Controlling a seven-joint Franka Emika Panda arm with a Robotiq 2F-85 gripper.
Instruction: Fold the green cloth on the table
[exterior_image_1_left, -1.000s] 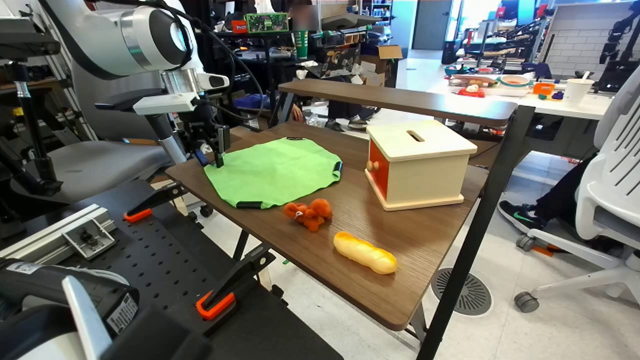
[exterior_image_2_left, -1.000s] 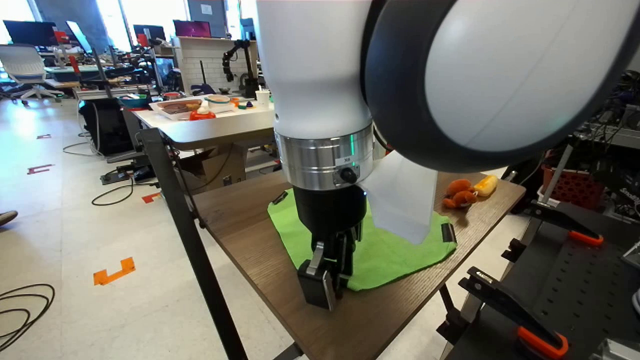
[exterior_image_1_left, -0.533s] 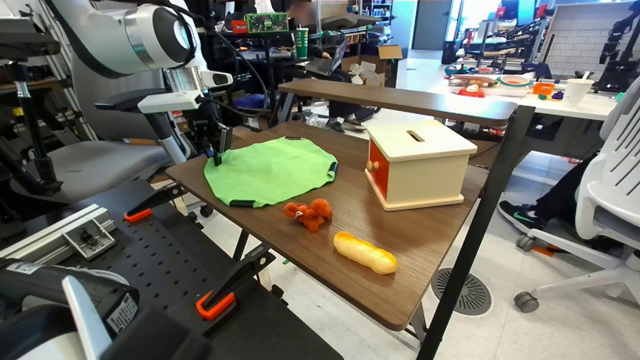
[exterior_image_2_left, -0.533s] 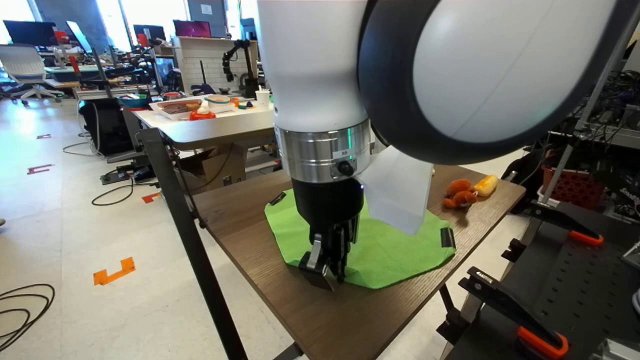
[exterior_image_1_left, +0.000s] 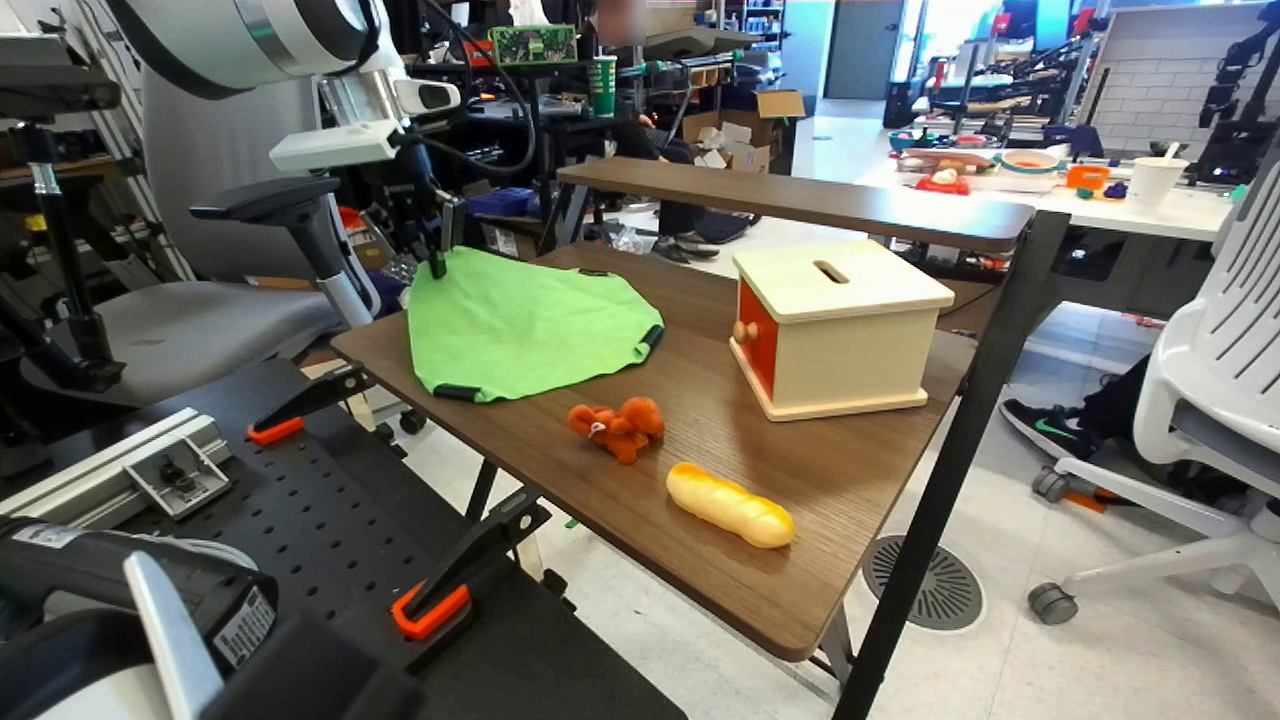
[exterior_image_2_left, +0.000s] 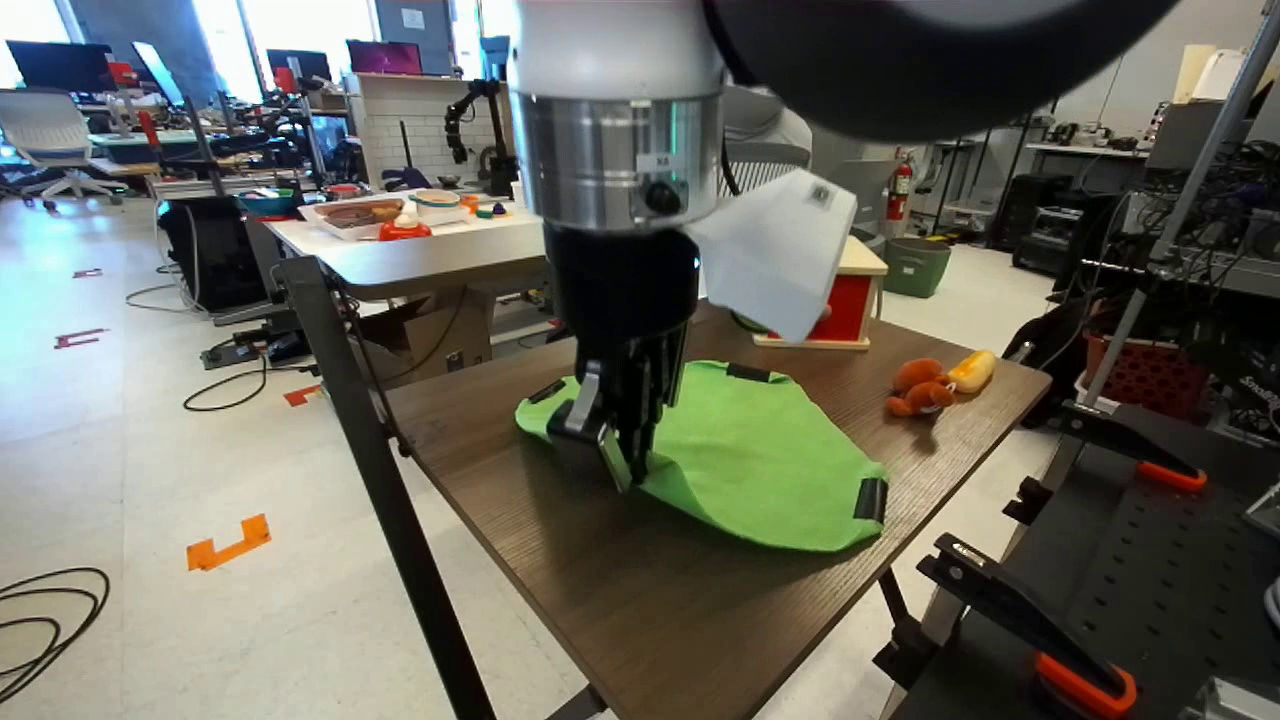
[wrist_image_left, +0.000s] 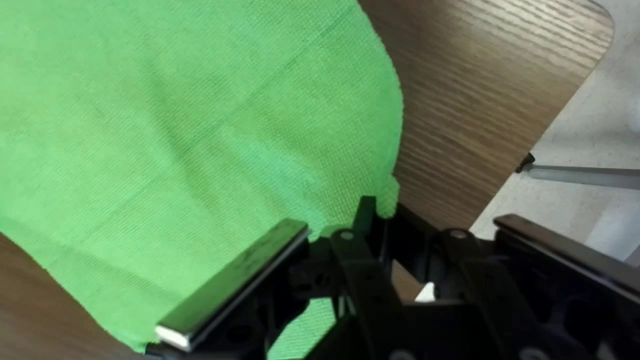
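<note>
The gripper pinches an edge of the green cloth above the desk; beyond the gripper lies an orange toy.

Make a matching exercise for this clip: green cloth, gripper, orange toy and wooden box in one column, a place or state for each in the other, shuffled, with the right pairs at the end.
Things
1. green cloth
2. gripper
3. orange toy
4. wooden box

Places and states
A. lying between the green cloth and the yellow bread-shaped toy
B. raised at one edge, mostly spread on the table
C. slotted on top
D. closed on a pinch of fabric

Right pairs: 1-B, 2-D, 3-A, 4-C
</note>
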